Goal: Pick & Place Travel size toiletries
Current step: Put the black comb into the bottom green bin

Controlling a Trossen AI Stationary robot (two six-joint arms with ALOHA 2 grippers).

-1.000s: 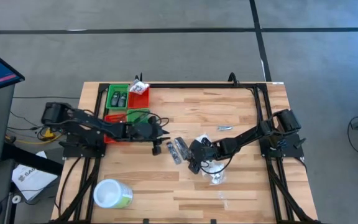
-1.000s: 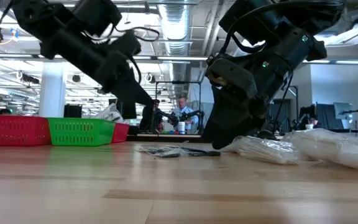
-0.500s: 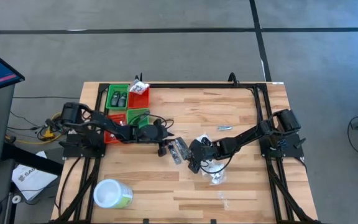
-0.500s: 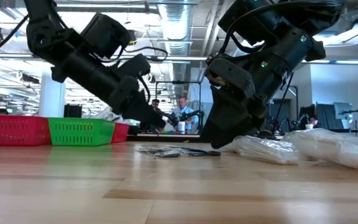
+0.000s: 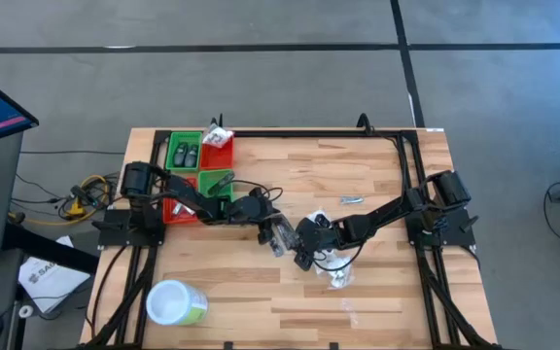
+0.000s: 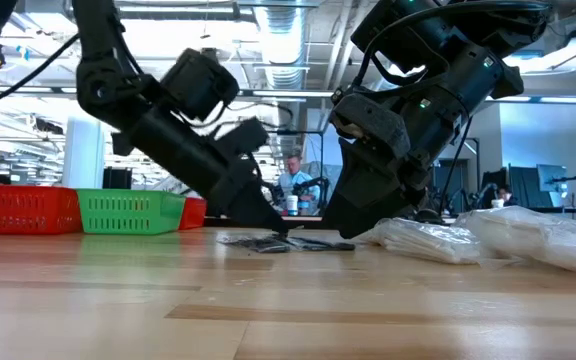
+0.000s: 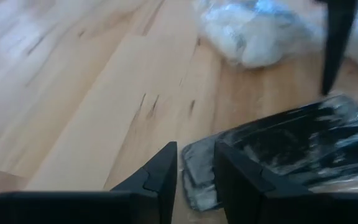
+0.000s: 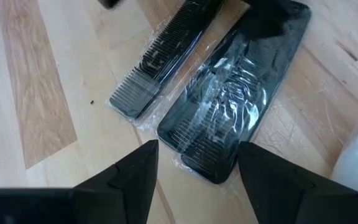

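Observation:
Two black combs in clear wrap lie flat side by side on the wood at mid-table. My left gripper is low over one wrapped comb's end. Its fingers are open by a narrow gap, and that end shows in the gap. My right gripper hangs open and wide over the same combs from the other side. White crinkly packets lie beside it on the table.
Red and green bins stand at the far left; one green bin holds dark mini bottles and a red bin holds a white packet. A white-lidded green tub lies near left. A slim tube lies behind the right arm.
My left gripper has gone toward the table's right edge and down, from beside the bins to the wrapped combs. Its finger gap stays the same. The combs and packets lie where they were.

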